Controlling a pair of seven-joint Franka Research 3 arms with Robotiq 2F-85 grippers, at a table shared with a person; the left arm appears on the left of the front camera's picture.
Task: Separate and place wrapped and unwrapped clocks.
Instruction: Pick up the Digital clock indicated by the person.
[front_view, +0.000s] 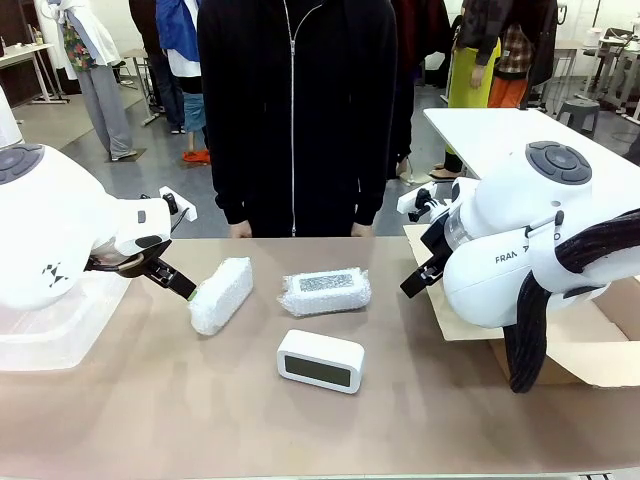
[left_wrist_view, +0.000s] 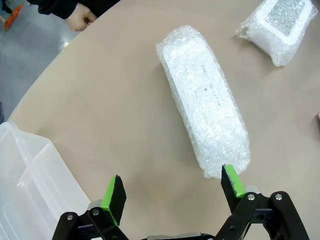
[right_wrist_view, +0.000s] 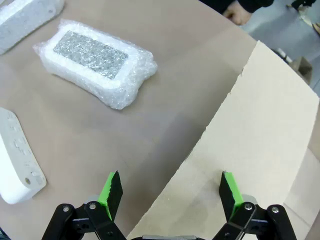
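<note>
Front view: bundle (front_view: 221, 294) beside end effector (front_view: 186, 290)

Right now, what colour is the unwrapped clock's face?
Dark, in a white case; the unwrapped clock shows best in the front view.

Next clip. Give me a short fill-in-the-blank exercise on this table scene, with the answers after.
1. The table holds ____ bubble-wrapped bundles, the left bundle and the middle bundle.
2. The bare clock lies ____ the robot than both bundles.
3. The left pincer and the right pincer both stand ____.
4. The clear plastic bin sits at the robot's ____ side.
Missing words: two; nearer to; open; left.
</note>
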